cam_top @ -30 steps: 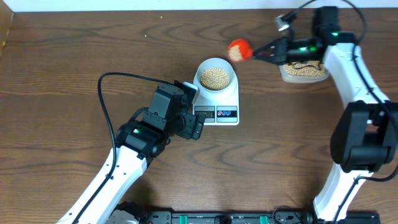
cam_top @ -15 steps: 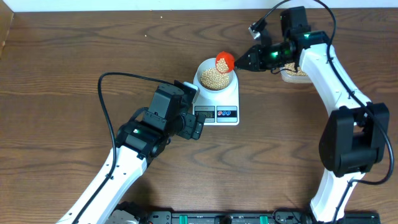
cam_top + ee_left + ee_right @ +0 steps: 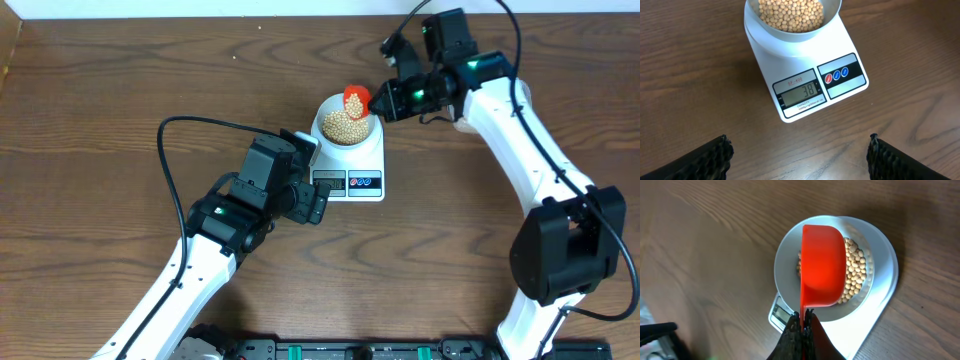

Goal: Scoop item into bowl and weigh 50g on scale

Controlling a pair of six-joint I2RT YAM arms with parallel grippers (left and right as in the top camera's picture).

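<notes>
The pale bowl (image 3: 325,108) holds tan beans (image 3: 344,124) and stands on the white scale (image 3: 352,160). In the left wrist view the scale's display (image 3: 801,91) reads 38, below the bowl (image 3: 832,17) and beans (image 3: 790,12). My right gripper (image 3: 384,100) is shut on the handle of the red scoop (image 3: 354,98). It holds the scoop tipped over the bowl's far rim. The right wrist view shows the scoop's back (image 3: 822,270) over the beans (image 3: 856,275), the bowl (image 3: 785,265) and the scale (image 3: 885,297), with the jaws (image 3: 803,317) clamped on the handle. My left gripper (image 3: 800,155) is open and empty in front of the scale.
A black cable (image 3: 168,160) loops over the table left of my left arm (image 3: 235,210). The clear tub is hidden under my right arm (image 3: 500,120) in the overhead view. The table's far edge runs well behind the scale.
My right gripper carried the red scoop left from the tub to above the bowl and tipped it. The left arm has not moved.
</notes>
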